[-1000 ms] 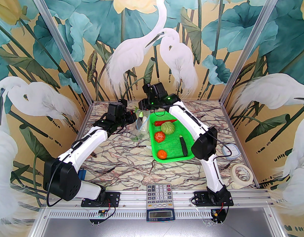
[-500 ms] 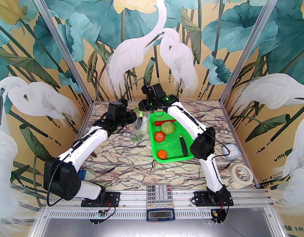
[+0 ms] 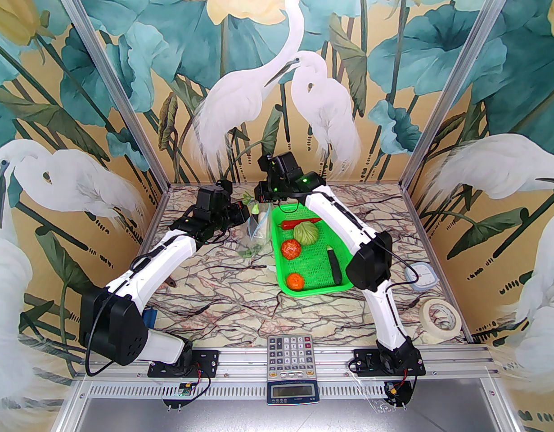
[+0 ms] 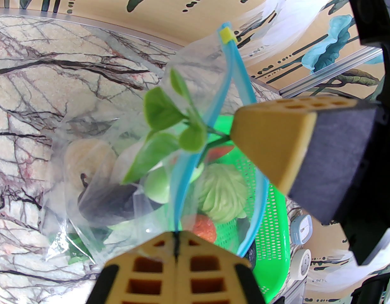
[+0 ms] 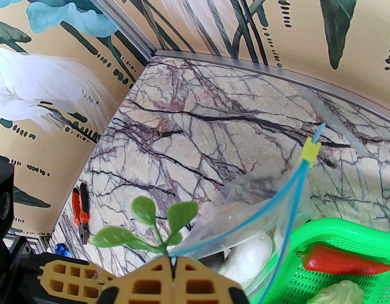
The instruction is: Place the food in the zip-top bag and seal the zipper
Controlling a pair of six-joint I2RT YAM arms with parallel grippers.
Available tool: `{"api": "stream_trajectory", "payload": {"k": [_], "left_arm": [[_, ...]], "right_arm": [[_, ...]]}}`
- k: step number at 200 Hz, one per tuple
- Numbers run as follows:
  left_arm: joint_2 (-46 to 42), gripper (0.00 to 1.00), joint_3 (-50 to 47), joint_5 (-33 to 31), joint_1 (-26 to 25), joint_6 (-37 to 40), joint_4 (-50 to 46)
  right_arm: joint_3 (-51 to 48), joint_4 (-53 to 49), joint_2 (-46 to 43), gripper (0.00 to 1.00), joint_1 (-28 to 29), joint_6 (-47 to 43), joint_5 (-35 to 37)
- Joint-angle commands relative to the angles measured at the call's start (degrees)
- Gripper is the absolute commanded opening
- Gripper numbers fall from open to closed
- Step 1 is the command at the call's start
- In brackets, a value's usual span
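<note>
Light-blue zipper (image 4: 181,182), green mesh basket (image 3: 315,259)

Clear zip-top bag (image 4: 195,62) upright, light-blue zipper (image 4: 179,185) open, dark eggplant (image 4: 103,201) inside.

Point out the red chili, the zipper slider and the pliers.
red chili (image 5: 343,263), right wrist view, mid body
zipper slider (image 5: 310,153), right wrist view, flat yellow face
pliers (image 5: 76,207), right wrist view, orange handle

Zip-top bag (image 3: 254,234) just left of the basket (image 3: 315,261) (chili (image 3: 299,223) and cabbage (image 3: 306,233) in its far end), calculator (image 3: 290,353) nearest.
</note>
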Motion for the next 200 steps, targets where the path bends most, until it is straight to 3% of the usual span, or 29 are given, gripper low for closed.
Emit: {"api": "stream_trajectory", "payload": {"k": [1, 126, 200], "left_arm": [[-0.91, 0.0, 0.77, -0.4, 0.04, 0.91, -1.53], [0.31, 0.0, 5.8, -2.03, 0.05, -0.1, -3.76], [0.26, 0.0, 6.75, 0.37, 0.08, -0.91, -2.91]], "right_arm": [[-2.7, 2.99, -7.19, 0.0, 0.34, -0.79, 1.57], [-19.4, 6.77, -16.13, 0.0, 0.33, -1.04, 0.67], [-13.13, 2.26, -9.56, 0.0, 0.33, -1.56, -0.75]]}}
